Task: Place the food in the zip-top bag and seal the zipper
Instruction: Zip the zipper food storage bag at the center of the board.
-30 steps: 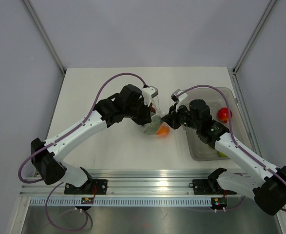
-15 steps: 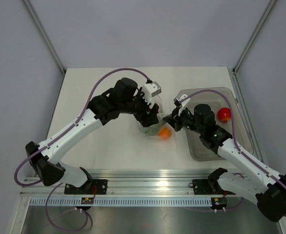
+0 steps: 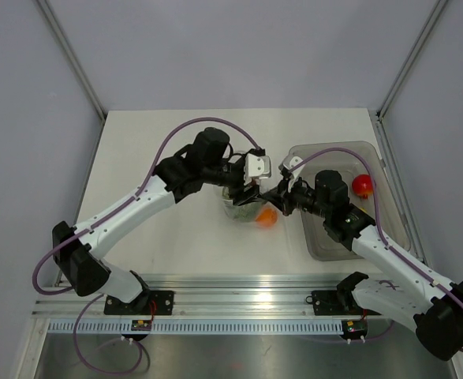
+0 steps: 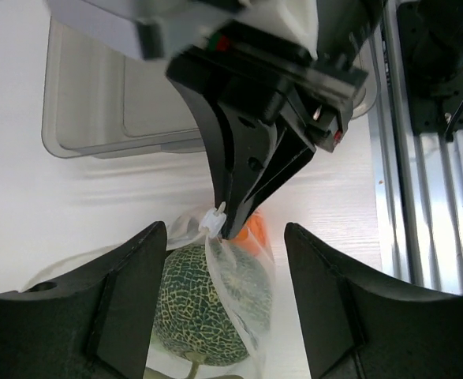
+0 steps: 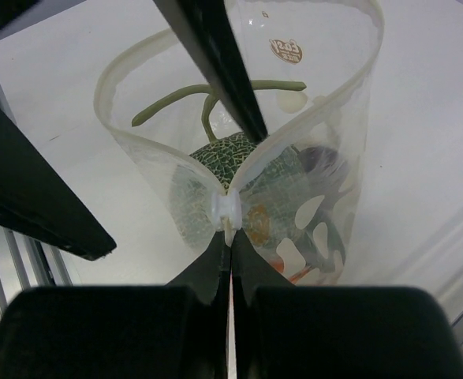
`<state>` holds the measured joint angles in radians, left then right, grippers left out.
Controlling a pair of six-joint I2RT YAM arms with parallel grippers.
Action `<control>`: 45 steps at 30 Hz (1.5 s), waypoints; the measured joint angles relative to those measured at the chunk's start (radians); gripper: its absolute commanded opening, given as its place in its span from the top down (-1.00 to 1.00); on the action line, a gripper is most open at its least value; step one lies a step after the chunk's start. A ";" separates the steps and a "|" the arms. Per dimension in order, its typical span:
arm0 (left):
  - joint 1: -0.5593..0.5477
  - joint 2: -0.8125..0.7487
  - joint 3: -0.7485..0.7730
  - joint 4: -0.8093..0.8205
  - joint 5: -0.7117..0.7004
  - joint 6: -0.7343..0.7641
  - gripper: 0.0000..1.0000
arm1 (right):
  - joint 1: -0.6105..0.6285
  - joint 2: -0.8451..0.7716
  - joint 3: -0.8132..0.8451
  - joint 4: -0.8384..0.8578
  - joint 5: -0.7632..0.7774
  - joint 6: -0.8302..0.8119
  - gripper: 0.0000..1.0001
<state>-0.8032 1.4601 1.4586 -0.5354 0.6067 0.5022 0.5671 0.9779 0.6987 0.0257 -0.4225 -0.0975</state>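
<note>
Bag pinched at its rim, left gripper newly opened.
Over the last second the left gripper has risen from the bag's rim, turning and opening. Its jaws are spread wide either side of the spot where the right gripper stays pressed together on the zipper tab. The bag stands mid-table just left of the tub, mouth gaping, melon inside. The orange has barely shifted; I cannot tell whether it lies inside the film or against it. A red fruit remains in the tub, but sealing is being started.
</note>
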 measured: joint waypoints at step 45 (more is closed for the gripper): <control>0.008 0.082 -0.038 0.024 0.095 0.177 1.00 | -0.022 -0.116 -0.076 0.040 0.061 0.035 1.00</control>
<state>-0.7952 1.5421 1.4208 -0.5110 0.7013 0.6788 0.5453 0.8616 0.6231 0.0662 -0.3618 -0.0624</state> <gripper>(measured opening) 0.053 0.009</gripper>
